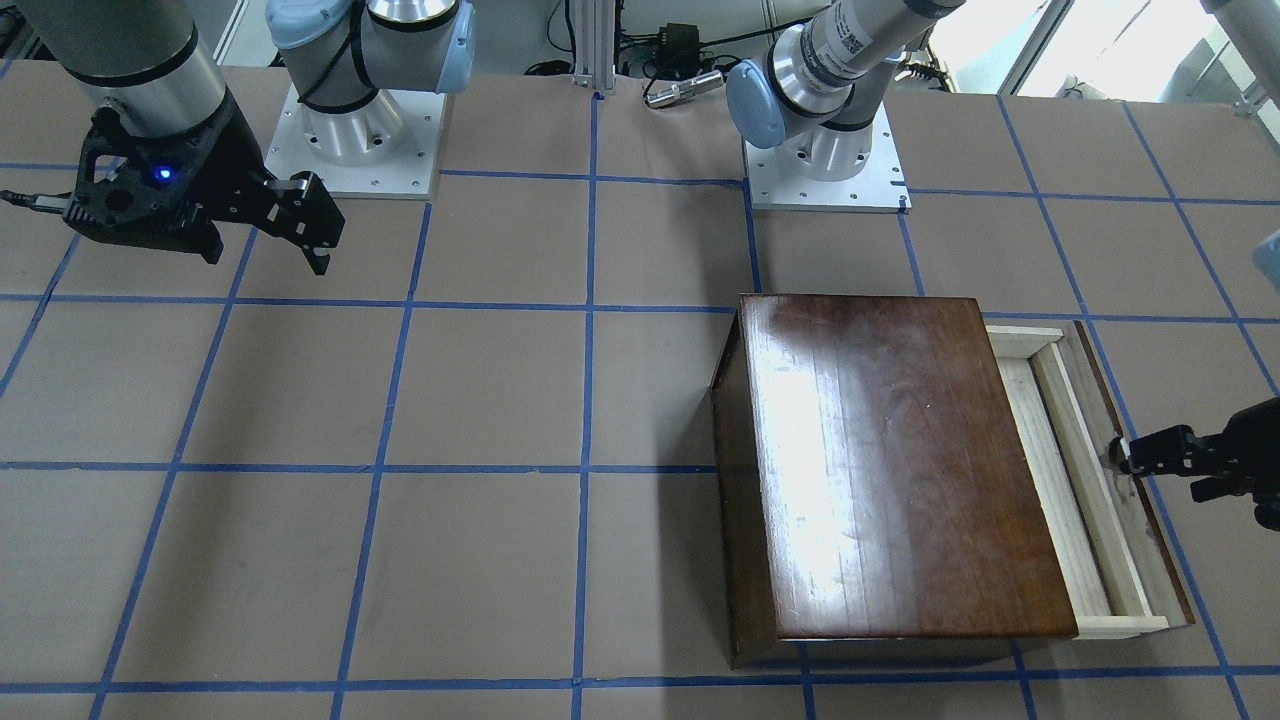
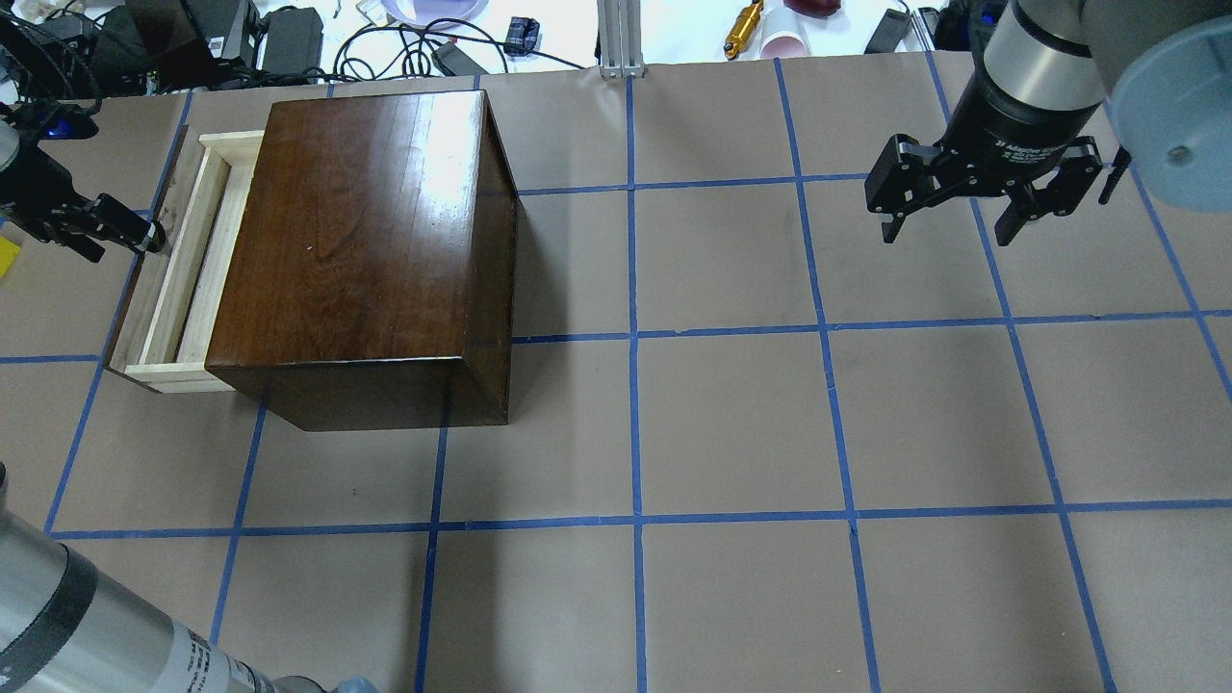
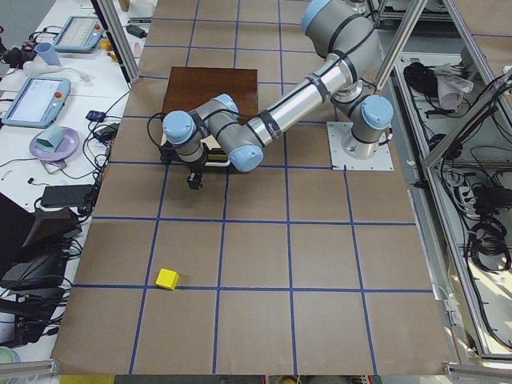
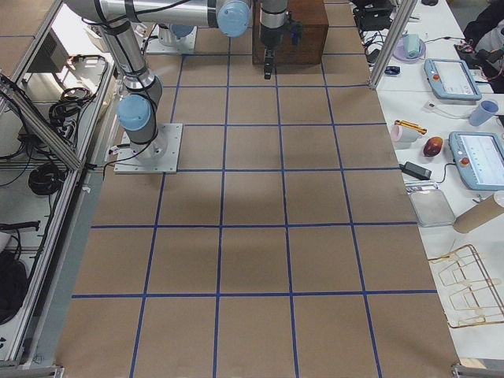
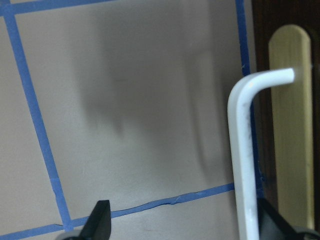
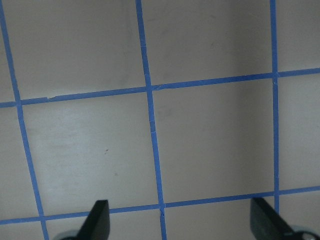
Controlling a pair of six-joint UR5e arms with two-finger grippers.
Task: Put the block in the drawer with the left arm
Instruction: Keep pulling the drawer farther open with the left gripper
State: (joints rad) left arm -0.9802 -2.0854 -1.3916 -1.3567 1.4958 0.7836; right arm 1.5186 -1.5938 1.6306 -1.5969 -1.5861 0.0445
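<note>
The small yellow block (image 3: 166, 278) lies on the table well away from the box, near the table's left end; only its corner shows at the edge of the overhead view (image 2: 6, 256). The drawer (image 2: 183, 279) is pulled partly out of the dark-brown box (image 2: 356, 231), its pale tray (image 1: 1045, 460) empty. My left gripper (image 2: 144, 236) is at the drawer's front panel. In the left wrist view it (image 5: 182, 225) is open, with the white handle (image 5: 242, 150) just inside one finger. My right gripper (image 2: 948, 231) hangs open and empty above the far side of the table.
The table is brown paper with a grid of blue tape (image 2: 635, 520). Both arm bases (image 1: 825, 160) stand at the robot's edge. Cables, cups and tablets (image 4: 465, 157) lie on side benches beyond the table's edge.
</note>
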